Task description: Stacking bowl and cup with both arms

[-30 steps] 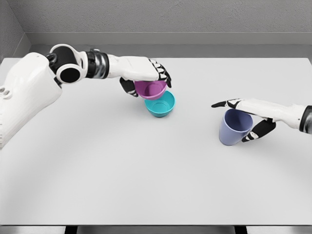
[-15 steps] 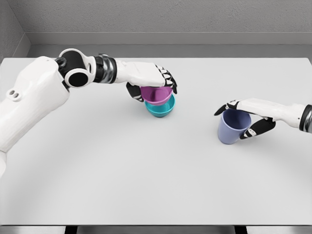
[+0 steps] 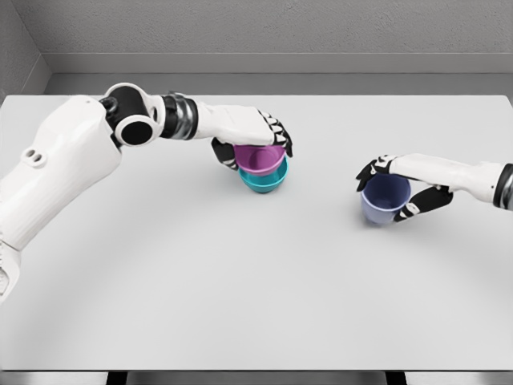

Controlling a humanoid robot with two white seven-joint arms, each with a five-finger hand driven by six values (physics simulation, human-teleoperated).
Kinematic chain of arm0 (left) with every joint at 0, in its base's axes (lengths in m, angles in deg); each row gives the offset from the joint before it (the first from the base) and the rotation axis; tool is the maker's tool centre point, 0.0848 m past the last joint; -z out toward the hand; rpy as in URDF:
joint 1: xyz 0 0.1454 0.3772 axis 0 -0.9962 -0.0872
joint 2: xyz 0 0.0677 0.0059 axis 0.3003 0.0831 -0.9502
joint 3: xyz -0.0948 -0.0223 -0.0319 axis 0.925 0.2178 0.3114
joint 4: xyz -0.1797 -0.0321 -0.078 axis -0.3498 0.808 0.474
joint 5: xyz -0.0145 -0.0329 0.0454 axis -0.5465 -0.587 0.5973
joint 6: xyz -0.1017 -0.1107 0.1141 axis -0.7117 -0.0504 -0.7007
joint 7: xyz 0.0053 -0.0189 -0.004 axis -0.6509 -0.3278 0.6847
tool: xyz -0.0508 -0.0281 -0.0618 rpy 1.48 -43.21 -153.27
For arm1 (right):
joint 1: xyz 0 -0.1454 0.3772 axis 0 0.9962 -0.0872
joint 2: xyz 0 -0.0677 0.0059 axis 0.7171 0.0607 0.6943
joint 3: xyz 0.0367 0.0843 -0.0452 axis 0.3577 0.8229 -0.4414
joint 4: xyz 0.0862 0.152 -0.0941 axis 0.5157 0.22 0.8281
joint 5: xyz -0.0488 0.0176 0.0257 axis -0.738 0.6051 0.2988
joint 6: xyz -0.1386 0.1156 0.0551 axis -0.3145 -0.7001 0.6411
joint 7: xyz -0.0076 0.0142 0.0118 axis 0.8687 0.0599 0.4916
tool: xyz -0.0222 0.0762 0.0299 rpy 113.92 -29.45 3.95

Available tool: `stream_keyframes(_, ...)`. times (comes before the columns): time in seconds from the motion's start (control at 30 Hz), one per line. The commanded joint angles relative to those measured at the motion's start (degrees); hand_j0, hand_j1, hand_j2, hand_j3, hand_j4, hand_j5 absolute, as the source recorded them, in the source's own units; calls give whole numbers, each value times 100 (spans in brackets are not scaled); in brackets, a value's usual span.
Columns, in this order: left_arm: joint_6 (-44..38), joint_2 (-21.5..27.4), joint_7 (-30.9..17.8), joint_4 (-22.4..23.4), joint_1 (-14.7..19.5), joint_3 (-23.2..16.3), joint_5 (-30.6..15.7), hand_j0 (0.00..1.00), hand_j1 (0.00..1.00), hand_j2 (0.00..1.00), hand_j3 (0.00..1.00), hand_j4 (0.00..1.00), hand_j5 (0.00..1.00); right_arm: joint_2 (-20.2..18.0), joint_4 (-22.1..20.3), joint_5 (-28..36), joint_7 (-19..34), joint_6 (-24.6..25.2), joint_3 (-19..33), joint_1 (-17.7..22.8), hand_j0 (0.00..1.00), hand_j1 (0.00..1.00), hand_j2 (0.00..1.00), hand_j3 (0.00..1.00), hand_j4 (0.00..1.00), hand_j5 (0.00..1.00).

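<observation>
A magenta bowl [image 3: 260, 158] is held over a teal bowl [image 3: 263, 181] on the white table [image 3: 240, 281], a little left of the middle. My left hand [image 3: 255, 139] covers the magenta bowl from above, its fingers curled around the rim. To the right, a lavender cup [image 3: 384, 200] is tilted with its mouth facing up toward the camera. My right hand [image 3: 397, 189] is shut on that cup, fingers over its far rim and thumb on the near side.
The table's back edge meets a grey wall [image 3: 280, 32]. The left arm's upper segment [image 3: 56, 168] spans the left part of the table.
The left hand moved the magenta bowl further over the teal bowl. The right hand moved the lavender cup slightly back and lifted it.
</observation>
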Motion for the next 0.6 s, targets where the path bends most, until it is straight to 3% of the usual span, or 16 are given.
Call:
stream_keyframes(0.0, -15, -30, 4, 11, 9, 7, -17, 77, 77, 77, 77, 77, 77, -20, -3, 29, -6, 3, 3, -9, 59, 59, 59, 59, 59, 59)
stream_keyframes(0.57, -6, -83, 4, 90, -35, 7, 27, 78, 78, 78, 78, 78, 78, -55, -29, 46, -14, -6, 12, -176, 59, 59, 59, 59, 59, 59)
